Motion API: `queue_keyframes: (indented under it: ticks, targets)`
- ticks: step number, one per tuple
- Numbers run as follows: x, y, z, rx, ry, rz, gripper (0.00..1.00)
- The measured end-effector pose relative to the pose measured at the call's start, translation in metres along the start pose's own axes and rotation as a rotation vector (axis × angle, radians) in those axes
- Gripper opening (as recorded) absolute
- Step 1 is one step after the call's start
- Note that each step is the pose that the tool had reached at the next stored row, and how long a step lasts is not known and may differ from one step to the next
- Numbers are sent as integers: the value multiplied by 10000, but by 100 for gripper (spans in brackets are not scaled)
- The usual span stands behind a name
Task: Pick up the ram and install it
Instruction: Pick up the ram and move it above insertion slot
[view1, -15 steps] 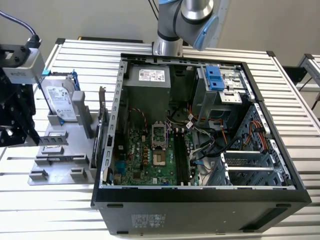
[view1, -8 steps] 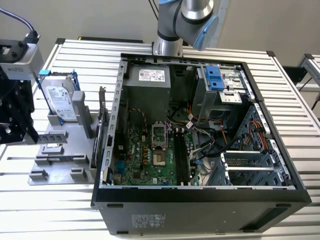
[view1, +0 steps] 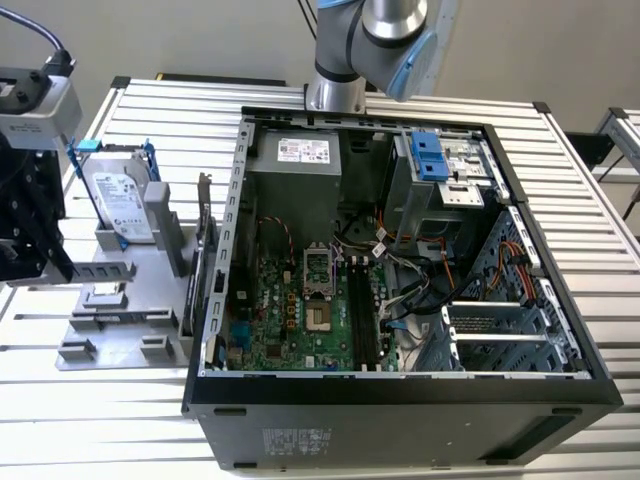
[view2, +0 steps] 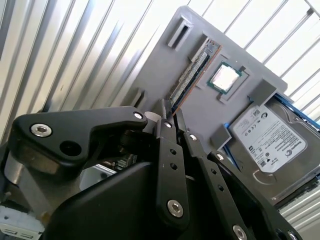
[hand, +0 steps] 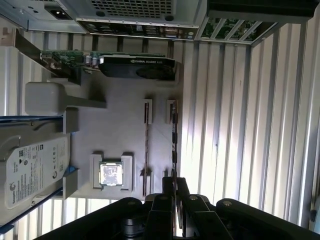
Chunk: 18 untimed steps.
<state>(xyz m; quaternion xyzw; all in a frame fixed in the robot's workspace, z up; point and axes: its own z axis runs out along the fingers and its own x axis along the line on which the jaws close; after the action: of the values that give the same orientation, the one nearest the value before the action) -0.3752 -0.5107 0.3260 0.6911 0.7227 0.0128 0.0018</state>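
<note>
Gripper, fingers pressed together and empty, hovers near one end of the ram. Ram stands on edge in the grey tray, at 9 o'clock from the computer case.

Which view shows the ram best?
The second wrist view: the ram is near, its chips showing. The first wrist view shows it as a thin strip; in the exterior view, too small to tell.

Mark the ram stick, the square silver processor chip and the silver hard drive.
Thin dark ram stick (view2: 194, 75), second wrist view, mid-length.
Square silver processor chip (view2: 223, 78), second wrist view, lid centre.
Silver hard drive (view2: 267, 142), second wrist view, white label.
</note>
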Motion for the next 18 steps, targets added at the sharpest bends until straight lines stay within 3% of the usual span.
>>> queue_keyframes:
  ticks: [18]
  targets:
    - [1,2,-75,1,0,0,0]
